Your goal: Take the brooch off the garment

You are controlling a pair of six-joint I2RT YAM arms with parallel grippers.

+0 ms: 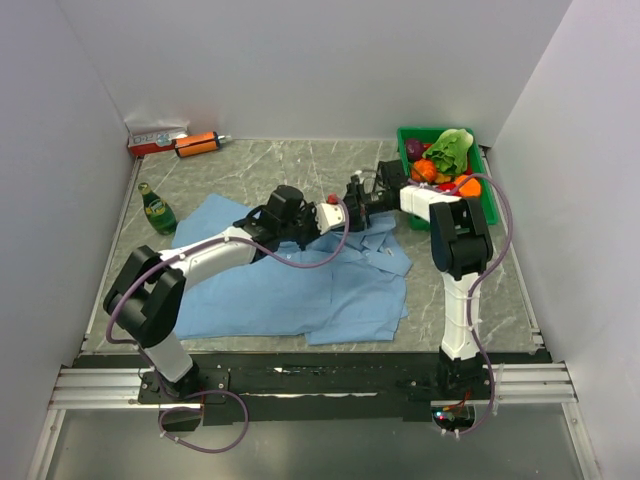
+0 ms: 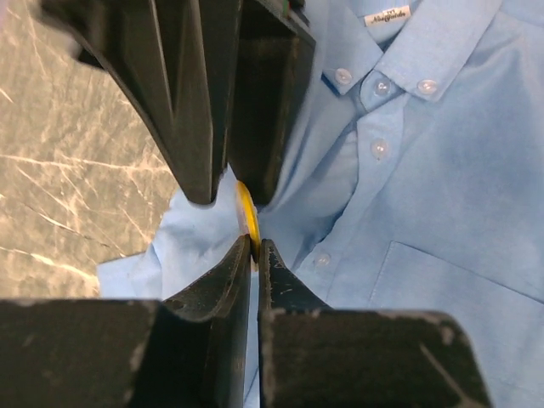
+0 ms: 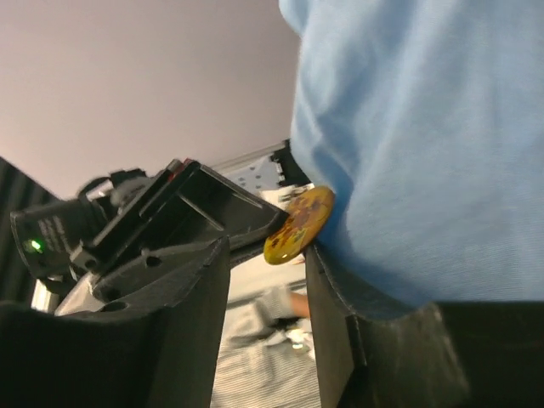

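The light blue shirt (image 1: 300, 290) lies spread on the table; its collar and white buttons show in the left wrist view (image 2: 408, 127). The brooch (image 2: 246, 217) is a small yellow-brown disc on a raised fold of the shirt near the collar. My left gripper (image 2: 255, 246) is shut on the brooch's edge. My right gripper (image 3: 268, 246) meets it from the far side, jaws apart, with the brooch (image 3: 299, 225) at its tips and cloth (image 3: 425, 153) draped over one finger. In the top view both grippers (image 1: 342, 208) meet above the collar and the brooch is hidden.
A green bin (image 1: 487, 195) of toy vegetables stands at the back right, close behind the right arm. A green bottle (image 1: 157, 210) lies left of the shirt. An orange tube (image 1: 197, 145) and a red-white box (image 1: 155, 137) lie at the back left wall.
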